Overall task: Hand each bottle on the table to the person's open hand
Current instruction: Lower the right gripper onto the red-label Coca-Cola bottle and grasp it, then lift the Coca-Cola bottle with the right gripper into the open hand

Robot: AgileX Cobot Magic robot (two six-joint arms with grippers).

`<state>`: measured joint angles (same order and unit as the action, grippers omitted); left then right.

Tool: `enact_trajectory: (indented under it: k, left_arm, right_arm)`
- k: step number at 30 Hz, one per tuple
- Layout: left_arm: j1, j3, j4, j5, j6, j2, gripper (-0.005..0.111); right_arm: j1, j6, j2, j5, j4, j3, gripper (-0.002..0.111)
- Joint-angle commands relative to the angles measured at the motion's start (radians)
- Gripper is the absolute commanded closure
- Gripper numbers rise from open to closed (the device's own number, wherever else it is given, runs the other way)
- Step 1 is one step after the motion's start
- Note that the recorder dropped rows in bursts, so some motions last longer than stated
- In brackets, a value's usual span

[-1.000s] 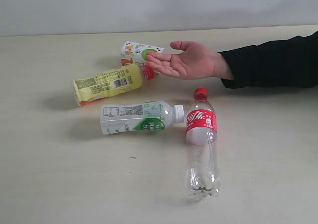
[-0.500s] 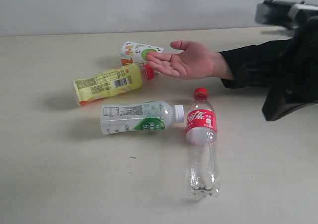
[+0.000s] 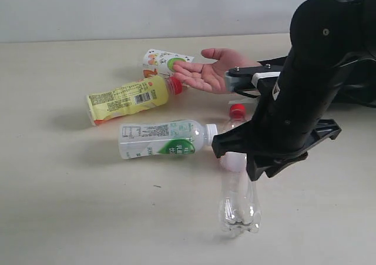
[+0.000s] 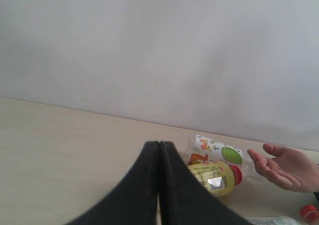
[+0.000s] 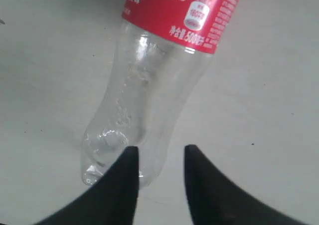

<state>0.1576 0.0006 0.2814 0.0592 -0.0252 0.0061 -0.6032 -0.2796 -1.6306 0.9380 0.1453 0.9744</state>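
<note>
Exterior view is showing the black right arm (image 3: pixel 305 100) reaching in from the right, covering the red label of the clear bottle (image 3: pixel 238 203) and hiding the wrist of the person's open hand (image 3: pixel 205 76). That ribbed, see-through plastic bottle is lying on the pale, smooth surface (image 3: pixel 70 206), its long axis running near to far, with the red cap pointing far toward the hand and the lobed base pointing near. Just left of its neck the white-green bottle (image 3: pixel 164 139) is lying left to right, white cap pointing right. Farther off, the yellow bottle (image 3: pixel 126 99) is lying slightly tilted, red cap toward the fingertips. The printed bottle (image 3: pixel 161 62) is lying behind it, partly hidden by those fingers. The right gripper (image 5: pixel 160 155) is hovering over the clear bottle's base end, its fingers standing narrowly apart and holding nothing. The left gripper (image 4: pixel 159 152) is pressing its black fingers together, empty, at the left.
</note>
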Motion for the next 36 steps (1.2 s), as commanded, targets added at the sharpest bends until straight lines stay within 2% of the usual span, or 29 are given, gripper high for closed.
enact_trajectory:
  k: [1, 3, 4, 19, 26, 30, 36]
  left_arm:
    - [0.005, -0.001, -0.006, -0.002, 0.000, -0.006, 0.107]
    - [0.005, -0.001, -0.006, -0.002, 0.000, -0.006, 0.107]
    - [0.005, -0.001, -0.006, -0.002, 0.000, -0.006, 0.107]
    - [0.007, -0.001, -0.006, -0.002, 0.000, -0.006, 0.107]
    - [0.007, -0.001, -0.006, -0.002, 0.000, -0.006, 0.107]
    - [0.007, -0.001, -0.006, -0.002, 0.000, -0.006, 0.107]
    - [0.007, -0.001, -0.006, -0.002, 0.000, -0.006, 0.107]
  right_arm:
    - [-0.002, 0.007, -0.002, -0.030, 0.054, -0.001, 0.037]
    - [-0.002, 0.008, -0.002, -0.061, 0.057, -0.001, 0.022]
    - [-0.002, 0.008, -0.002, -0.077, 0.057, -0.001, 0.019]
    - [-0.002, -0.039, -0.106, -0.185, 0.051, -0.001, 0.022]
    - [-0.002, -0.091, -0.164, -0.209, -0.011, -0.001, 0.022]
    - [-0.002, -0.091, -0.184, -0.213, -0.025, -0.001, 0.029]
    - [-0.002, -0.135, -0.208, -0.217, -0.025, -0.001, 0.056]
